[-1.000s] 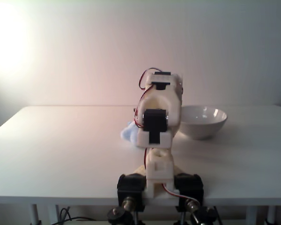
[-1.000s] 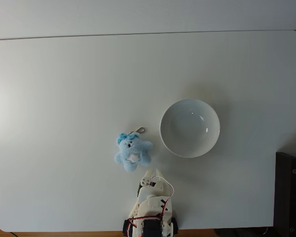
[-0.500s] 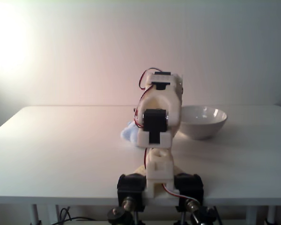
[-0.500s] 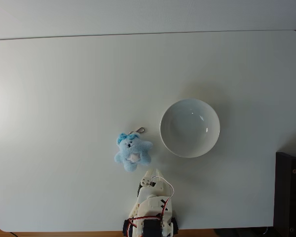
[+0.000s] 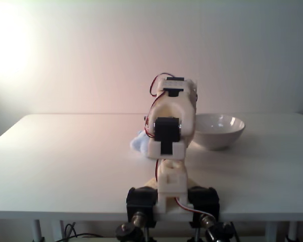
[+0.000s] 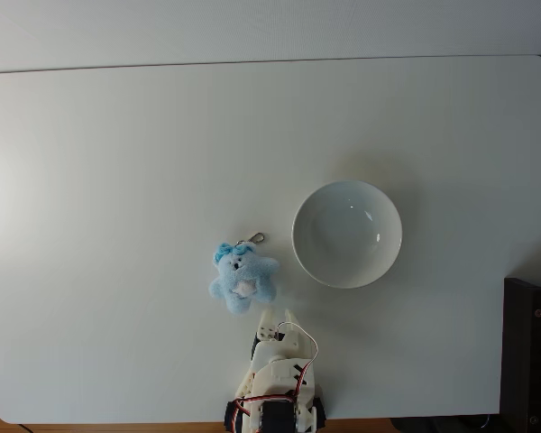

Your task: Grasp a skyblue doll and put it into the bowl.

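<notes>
arm: one white 3D-printed robot arm (image 5: 170,131) with black servos and red wires, folded up over its base at the near table edge; in the top-down fixed view it sits at the bottom centre (image 6: 275,388)
gripper: white two-finger gripper (image 6: 277,319) tips point up the frame, low, just short of the doll; fingers look nearly together, but slightly open; holding nothing
doll: one fuzzy sky-blue star-shaped plush doll (image 6: 242,277) with a blue bow, pale star patch and small metal clasp; lies flat on the table, just beyond and slightly left of the gripper tips, not touching; in the front fixed view just a blue edge (image 5: 138,142) peeks out left of the arm
bowl: one glossy white round shallow bowl (image 6: 347,234), upright, empty, right of the doll and slightly farther, narrow gap between them; front fixed view shows it right of the arm (image 5: 219,132)
table: one white flat rectangular table (image 6: 117,180)
wall: plain pale wall (image 5: 91,50) behind, bright glare upper left
change: arm, doll and bowl in same spots as half a second ago, but gripper fingers have begun to open slightly
</notes>
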Motion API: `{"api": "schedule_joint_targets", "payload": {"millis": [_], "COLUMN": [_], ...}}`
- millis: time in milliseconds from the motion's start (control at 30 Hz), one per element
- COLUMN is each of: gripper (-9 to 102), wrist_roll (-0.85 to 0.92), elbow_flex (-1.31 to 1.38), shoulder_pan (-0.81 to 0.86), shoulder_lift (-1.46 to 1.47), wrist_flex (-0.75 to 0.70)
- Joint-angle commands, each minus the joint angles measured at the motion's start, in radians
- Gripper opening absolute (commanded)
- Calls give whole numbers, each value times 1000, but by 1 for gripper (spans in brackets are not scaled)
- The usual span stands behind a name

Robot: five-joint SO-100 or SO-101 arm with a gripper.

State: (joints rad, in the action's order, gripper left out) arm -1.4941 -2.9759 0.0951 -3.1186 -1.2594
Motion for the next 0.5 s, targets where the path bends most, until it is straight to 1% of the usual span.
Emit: {"api": "schedule_joint_targets", "payload": {"millis": [0, 467], "gripper": [17, 46], "wrist_roll": [-3, -3], "elbow_flex": [3, 25], "shoulder_pan": [-3, -12], "shoulder_lift": [-290, -291], "wrist_flex": [11, 14]}}
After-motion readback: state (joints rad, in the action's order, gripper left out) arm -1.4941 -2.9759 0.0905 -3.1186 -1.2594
